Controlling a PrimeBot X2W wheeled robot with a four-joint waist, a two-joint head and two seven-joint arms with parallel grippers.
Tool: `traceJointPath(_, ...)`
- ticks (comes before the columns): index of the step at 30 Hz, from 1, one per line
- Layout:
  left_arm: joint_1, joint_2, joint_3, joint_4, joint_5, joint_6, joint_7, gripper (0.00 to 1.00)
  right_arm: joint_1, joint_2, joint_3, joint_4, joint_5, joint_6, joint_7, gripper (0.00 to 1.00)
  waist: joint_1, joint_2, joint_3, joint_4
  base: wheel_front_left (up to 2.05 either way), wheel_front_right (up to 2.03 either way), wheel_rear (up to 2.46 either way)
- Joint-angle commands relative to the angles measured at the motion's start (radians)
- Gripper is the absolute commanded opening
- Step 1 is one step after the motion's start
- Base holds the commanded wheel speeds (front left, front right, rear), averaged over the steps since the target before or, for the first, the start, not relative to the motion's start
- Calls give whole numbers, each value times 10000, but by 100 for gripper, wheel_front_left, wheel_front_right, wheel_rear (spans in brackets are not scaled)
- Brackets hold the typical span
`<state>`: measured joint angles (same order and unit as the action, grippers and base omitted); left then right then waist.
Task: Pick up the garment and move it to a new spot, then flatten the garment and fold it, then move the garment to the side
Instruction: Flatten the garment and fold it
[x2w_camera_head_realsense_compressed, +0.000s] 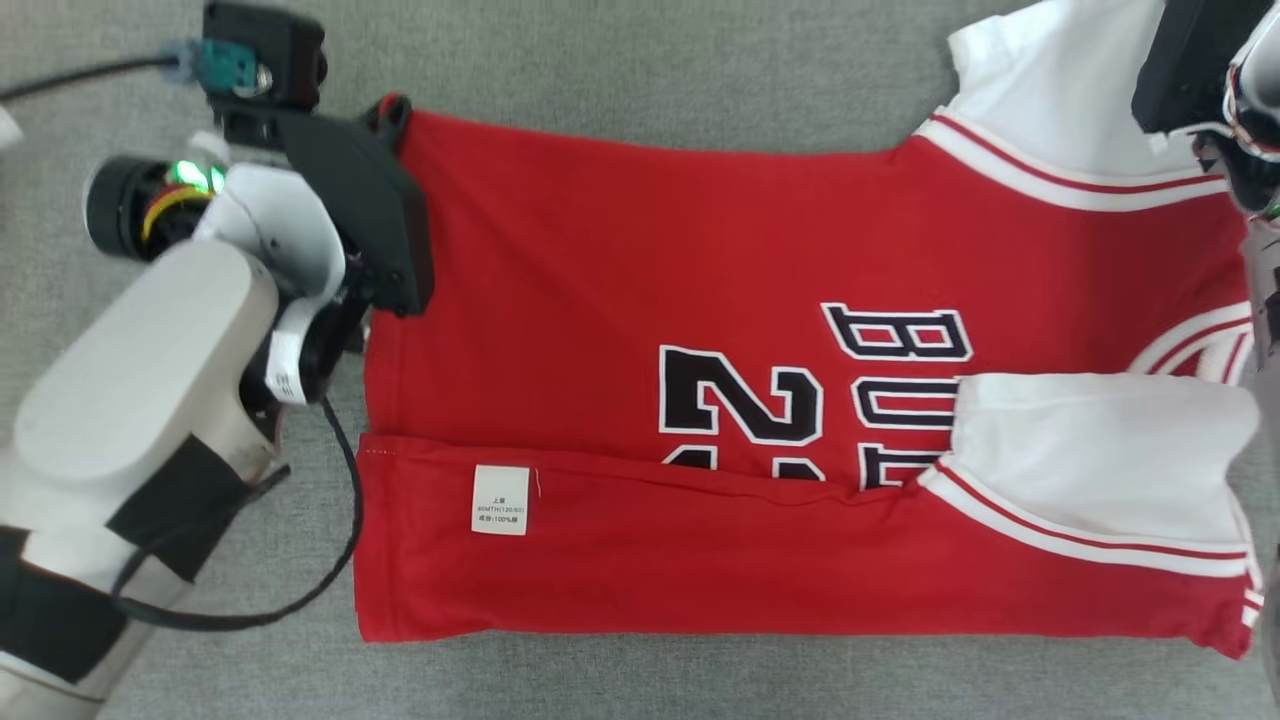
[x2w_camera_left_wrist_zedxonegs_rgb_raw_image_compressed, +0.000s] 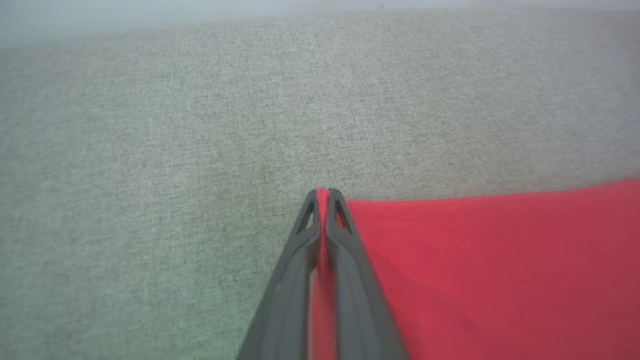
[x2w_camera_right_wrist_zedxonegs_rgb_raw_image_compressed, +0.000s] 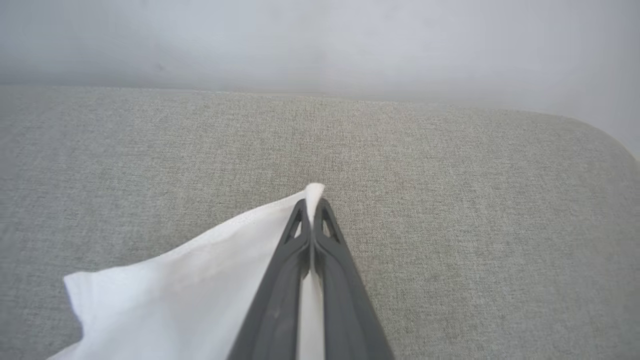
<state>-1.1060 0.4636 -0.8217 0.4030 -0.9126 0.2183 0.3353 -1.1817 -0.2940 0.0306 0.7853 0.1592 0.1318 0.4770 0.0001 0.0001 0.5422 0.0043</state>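
1. Where the table (x2w_camera_head_realsense_compressed: 640, 60) shows around the cloth, it is covered in an even grey woven fabric.
2. From the right wrist, the table rounds off at a far corner, and a plain pale wall (x2w_camera_right_wrist_zedxonegs_rgb_raw_image_compressed: 320, 40) rises behind it.
3. The garment (x2w_camera_head_realsense_compressed: 640, 250), a red jersey with white sleeves and black lettering, lies spread across the middle of the table. Its near edge is folded over, so a white care label (x2w_camera_head_realsense_compressed: 500, 499) faces up.
4. The left fingers (x2w_camera_left_wrist_zedxonegs_rgb_raw_image_compressed: 311, 235) are pinched together on the garment's red far corner at the hem.
5. The right fingers (x2w_camera_right_wrist_zedxonegs_rgb_raw_image_compressed: 300, 240) are pinched together on a corner of white sleeve cloth at the garment's far right end.
6. A black cable (x2w_camera_head_realsense_compressed: 340, 540) loops from the left arm over the table beside the hem.
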Motion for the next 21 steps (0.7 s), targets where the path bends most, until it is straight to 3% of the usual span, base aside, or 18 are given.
traceJointPath(1, 252, -10, 56, 182, -10, -62, -152, 0, 245, 83, 135, 25, 161, -22, -189, 0, -1, -1, -308, -119, 0, 0, 0)
traceJointPath(5, 725, -143, -14, 599, -189, -302, -451, 0, 709, -35, 794, -265, 989, -22, -477, 0, -1, -1, -788, -166, 0, 0, 0)
traceJointPath(10, 1224, -275, -72, 851, -329, -454, -777, 0, 1590, -531, 1525, -1153, 2124, -22, -52, 0, -1, -1, -1325, -229, 0, 0, 0)
traceJointPath(15, 1797, -333, -181, 998, -439, -873, -1227, 0, 3225, -1596, 2122, -3088, 3188, -22, 977, 0, -1, -1, -1921, -330, 0, 0, 0)
traceJointPath(21, 2431, -374, -230, 1221, -447, -1044, -1886, 0, 5763, -2226, 1662, -5548, 4372, -22, 2473, 0, -1, -1, -2489, -439, 0, 0, 0)
